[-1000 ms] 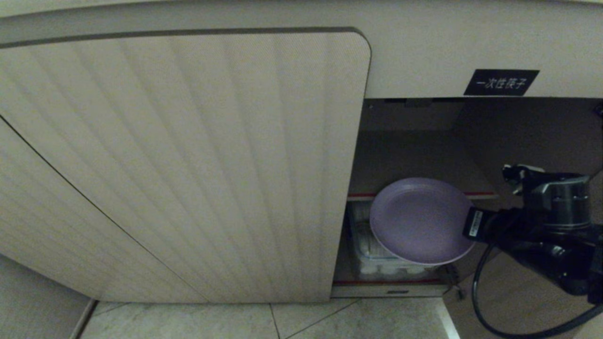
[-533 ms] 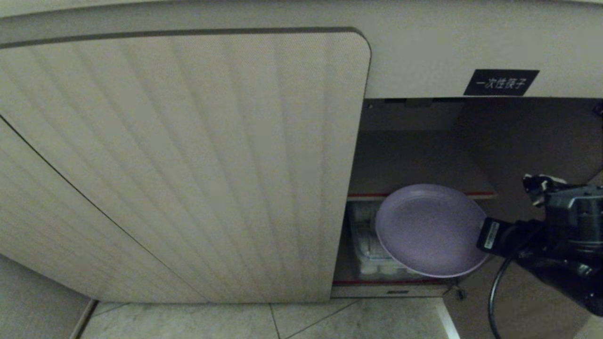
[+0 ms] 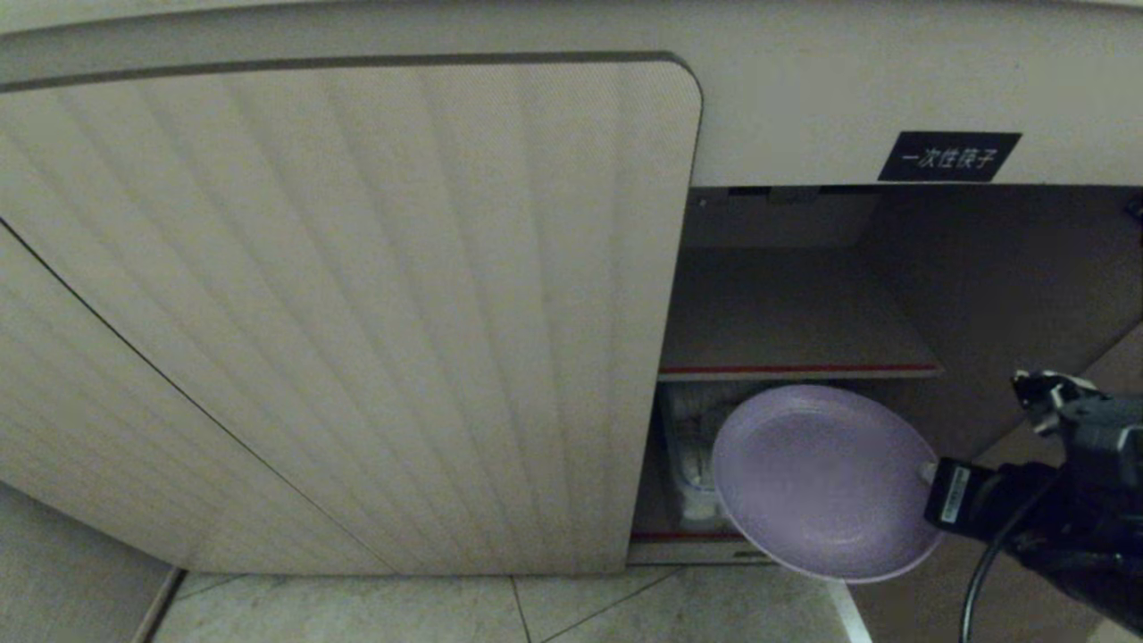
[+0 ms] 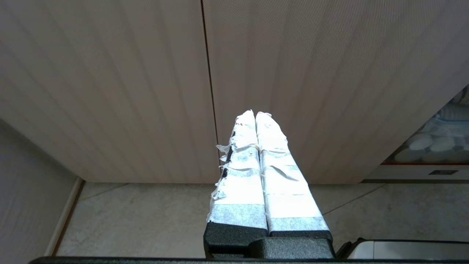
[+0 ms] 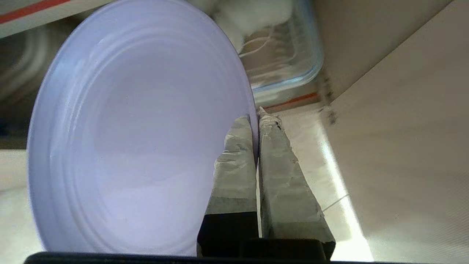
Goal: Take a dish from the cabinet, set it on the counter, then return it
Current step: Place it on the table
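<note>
Nearest us, our right end effector [image 5: 255,121] is clamped on the rim of the dish [image 3: 826,482], holding it tilted in the air at the cabinet [image 3: 357,295] opening, below the inner shelf [image 3: 795,313]. Our left end effector [image 4: 255,117] is closed and empty beside the ribbed doors. Behind the dish sits what looks like a clear container [image 5: 289,69].

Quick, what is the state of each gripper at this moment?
Left gripper: closed, holding nothing, in front of the ribbed cabinet door.
Right gripper: closed on the rim of the purple plate, at the cabinet opening.
</note>
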Motion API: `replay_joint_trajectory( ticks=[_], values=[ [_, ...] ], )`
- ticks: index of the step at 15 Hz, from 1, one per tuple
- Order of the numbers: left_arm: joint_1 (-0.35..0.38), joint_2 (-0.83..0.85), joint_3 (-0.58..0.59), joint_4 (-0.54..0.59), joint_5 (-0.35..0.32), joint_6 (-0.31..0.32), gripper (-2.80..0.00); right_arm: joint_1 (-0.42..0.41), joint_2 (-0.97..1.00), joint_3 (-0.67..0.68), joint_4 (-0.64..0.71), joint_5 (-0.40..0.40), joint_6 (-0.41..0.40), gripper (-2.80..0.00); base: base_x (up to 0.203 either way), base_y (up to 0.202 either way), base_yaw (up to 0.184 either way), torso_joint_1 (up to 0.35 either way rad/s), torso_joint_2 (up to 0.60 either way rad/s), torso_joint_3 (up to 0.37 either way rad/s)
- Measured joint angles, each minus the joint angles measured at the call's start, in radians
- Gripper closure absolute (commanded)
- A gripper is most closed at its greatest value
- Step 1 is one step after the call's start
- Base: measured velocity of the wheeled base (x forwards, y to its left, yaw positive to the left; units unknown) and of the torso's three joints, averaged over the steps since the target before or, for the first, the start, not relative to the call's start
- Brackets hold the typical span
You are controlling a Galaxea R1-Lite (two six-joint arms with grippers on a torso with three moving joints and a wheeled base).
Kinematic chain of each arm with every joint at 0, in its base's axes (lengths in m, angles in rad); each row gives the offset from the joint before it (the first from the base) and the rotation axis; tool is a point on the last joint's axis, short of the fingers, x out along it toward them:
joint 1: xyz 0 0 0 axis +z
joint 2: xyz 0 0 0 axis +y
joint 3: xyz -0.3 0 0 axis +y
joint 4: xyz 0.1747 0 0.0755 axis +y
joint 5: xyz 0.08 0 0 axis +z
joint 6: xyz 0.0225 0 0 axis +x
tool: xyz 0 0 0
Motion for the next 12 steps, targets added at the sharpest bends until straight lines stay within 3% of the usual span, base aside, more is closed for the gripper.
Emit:
replay_joint_trajectory(
  ticks=[5, 12],
  values=[
    [0.0, 0.0, 0.0, 0.0, 0.0, 0.0, 0.0, 0.028, -0.025, 0.014, 0.067, 0.006, 0.089, 0.0, 0.0, 0.0, 0.0, 0.0, 0.0, 0.0],
    [0.0, 0.0, 0.0, 0.0, 0.0, 0.0, 0.0, 0.036, -0.056, 0.041, 0.077, 0.033, 0.105, 0.0, 0.0, 0.0, 0.0, 0.0, 0.0, 0.0]
  ],
)
